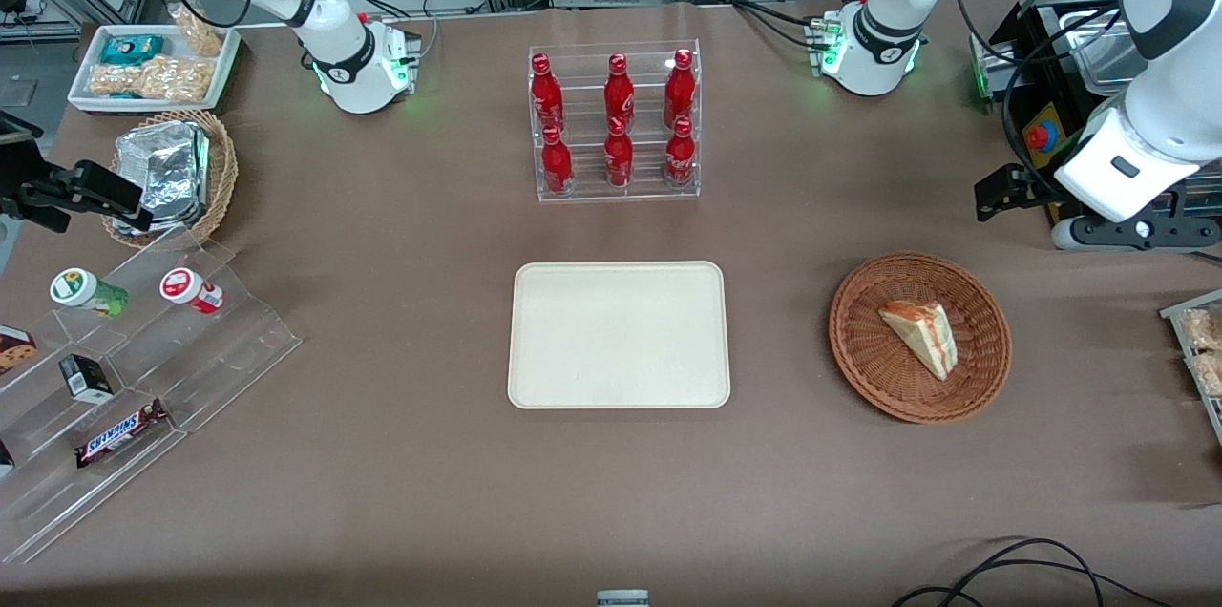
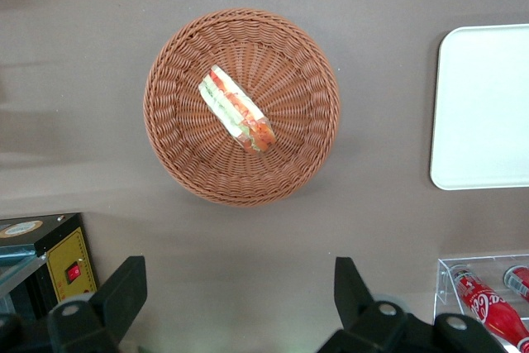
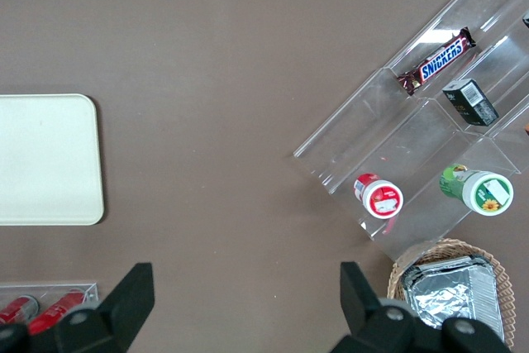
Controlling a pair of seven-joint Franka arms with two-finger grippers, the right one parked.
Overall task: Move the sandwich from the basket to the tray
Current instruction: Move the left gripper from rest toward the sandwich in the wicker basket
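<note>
While the gripper (image 2: 235, 303) hangs high with its fingers spread wide and empty, the sandwich (image 2: 236, 109) lies below and ahead of it in the basket (image 2: 178, 163), long axis diagonal to the finger line, the tray (image 2: 483, 105) well off sideways.

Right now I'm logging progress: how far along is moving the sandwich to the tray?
Nothing is done yet. The sandwich lies in the basket, and the tray holds nothing. The gripper hangs open above the table beside the basket, holding nothing. Left: descend, grasp the sandwich, carry it to the tray, release.
</note>
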